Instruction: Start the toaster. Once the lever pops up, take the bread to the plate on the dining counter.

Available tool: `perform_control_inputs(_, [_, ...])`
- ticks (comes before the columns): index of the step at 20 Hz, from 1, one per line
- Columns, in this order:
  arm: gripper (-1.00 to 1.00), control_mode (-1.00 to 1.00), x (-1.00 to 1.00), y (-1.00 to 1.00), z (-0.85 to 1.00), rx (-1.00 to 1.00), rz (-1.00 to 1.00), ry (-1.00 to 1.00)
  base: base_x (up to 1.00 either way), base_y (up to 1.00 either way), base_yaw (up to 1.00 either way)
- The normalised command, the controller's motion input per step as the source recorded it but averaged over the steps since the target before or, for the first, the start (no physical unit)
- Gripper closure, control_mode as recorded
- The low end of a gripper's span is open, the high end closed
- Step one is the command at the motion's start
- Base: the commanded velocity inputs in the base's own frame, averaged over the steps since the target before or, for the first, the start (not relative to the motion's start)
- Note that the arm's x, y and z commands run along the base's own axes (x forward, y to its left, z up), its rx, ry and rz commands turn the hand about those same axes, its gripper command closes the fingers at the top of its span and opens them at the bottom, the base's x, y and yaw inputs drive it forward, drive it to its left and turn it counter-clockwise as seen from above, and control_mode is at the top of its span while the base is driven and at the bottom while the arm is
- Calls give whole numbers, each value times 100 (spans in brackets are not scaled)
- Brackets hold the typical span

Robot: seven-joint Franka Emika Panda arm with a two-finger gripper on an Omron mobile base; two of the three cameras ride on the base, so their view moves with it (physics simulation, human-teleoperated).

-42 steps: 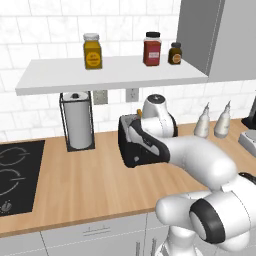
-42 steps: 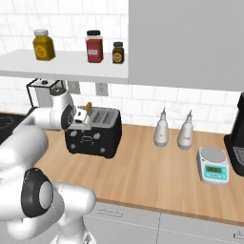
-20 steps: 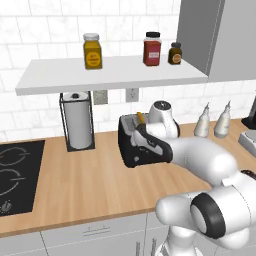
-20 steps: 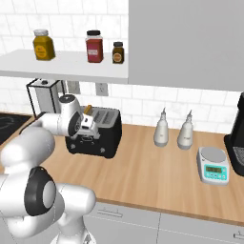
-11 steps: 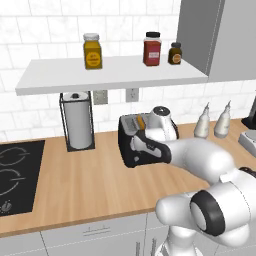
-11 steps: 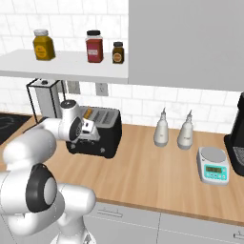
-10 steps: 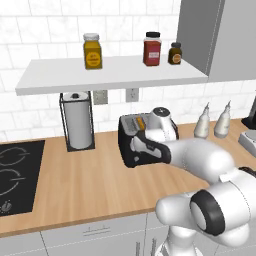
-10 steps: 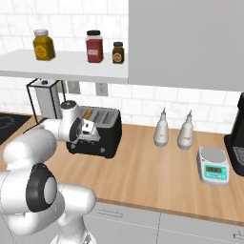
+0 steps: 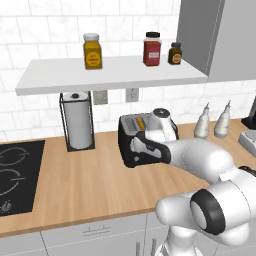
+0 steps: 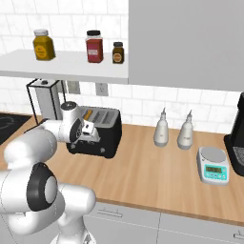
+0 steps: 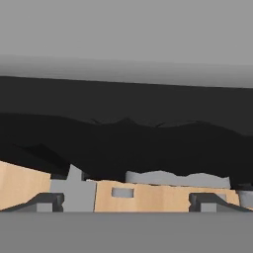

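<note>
The black toaster point(image 9: 131, 131) point(image 10: 106, 129) stands on the wood wall counter near the tiled wall. A golden slice of bread point(image 9: 142, 120) point(image 10: 87, 114) sits low in its silver slotted top. My gripper point(image 9: 141, 150) point(image 10: 88, 133) is pressed close against the toaster's end face, jaws wide apart and holding nothing. In the hand view the dark toaster face point(image 11: 128, 143) looms very near, with the gripper point(image 11: 129, 202) low against it and one fingertip point(image 11: 47, 200) at each bottom corner. The plate and the dining counter are out of view.
A paper towel holder point(image 9: 77, 122) stands left of the toaster, and a black cooktop point(image 9: 15, 170) lies beyond it. Two pale bottles point(image 10: 162, 129) point(image 10: 186, 132), a small scale point(image 10: 213, 165) and a black coffee machine point(image 10: 236, 138) stand to the right. A shelf point(image 9: 110, 75) with jars hangs overhead.
The hand has sunk a little lower along the toaster's end face and stays against it. The jaws have stayed wide apart. The bread has sunk lower into its slot, and the toaster has not moved.
</note>
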Motion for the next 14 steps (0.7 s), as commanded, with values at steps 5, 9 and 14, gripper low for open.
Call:
perform_control_inputs(5, [-100,-100,0,-1,0,0,0,0,0,0,0])
perform_control_inputs(9, [-100,-100,0,0,13,0,0,-2,0,0,0])
perform_control_inputs(14, [-100,-100,-3,0,43,0,0,-3,0,0,0])
